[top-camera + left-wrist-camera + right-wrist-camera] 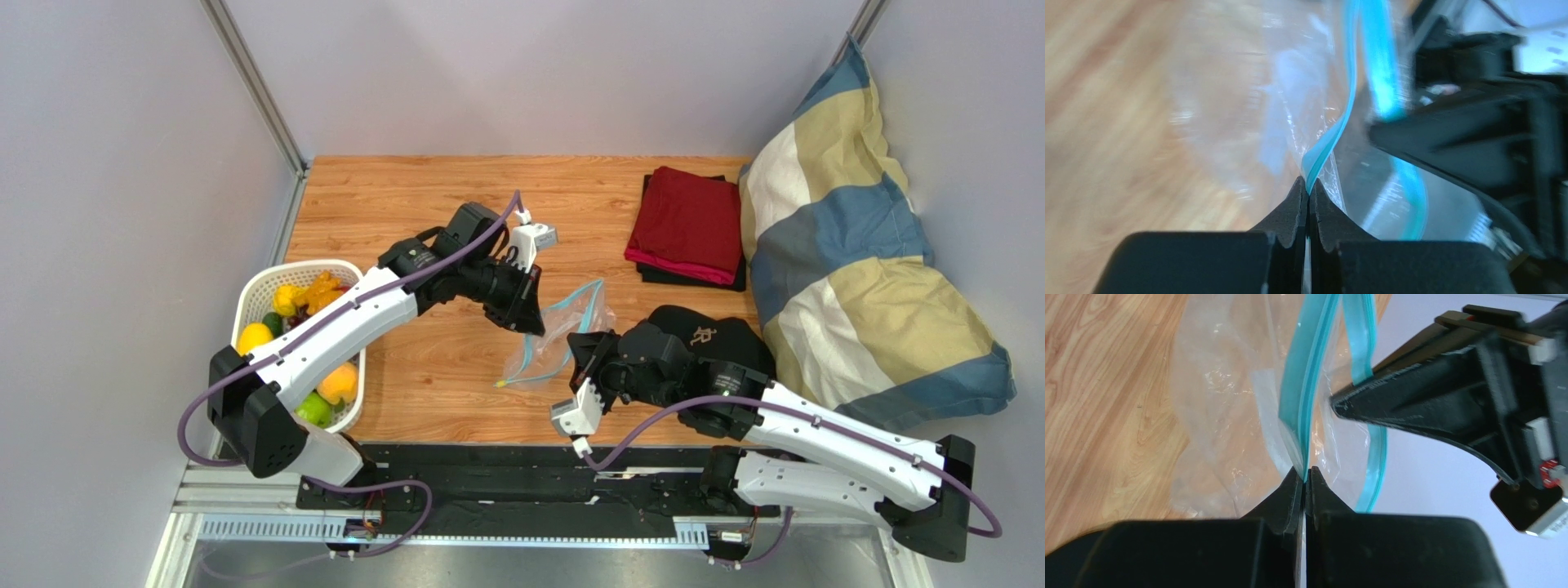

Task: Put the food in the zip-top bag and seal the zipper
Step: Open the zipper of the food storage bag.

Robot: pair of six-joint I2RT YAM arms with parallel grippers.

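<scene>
Bag-opening step, as I judge it. My left gripper (1308, 191) and right gripper (1305, 475), both clamped closed, each pinch the zipper (1298, 392), holding the zip-top bag (558, 333) mid-table. The food (304, 304) lies in the basket (249, 306). Next, one gripper probably must release to fetch it.

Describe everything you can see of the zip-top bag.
The zip-top bag is clear, crinkly plastic with a light blue zipper strip along its mouth. It is held over the table; whether its bottom touches the wood is unclear. The left gripper and right gripper are each shut on one lip, holding the mouth apart. It looks empty.
</scene>
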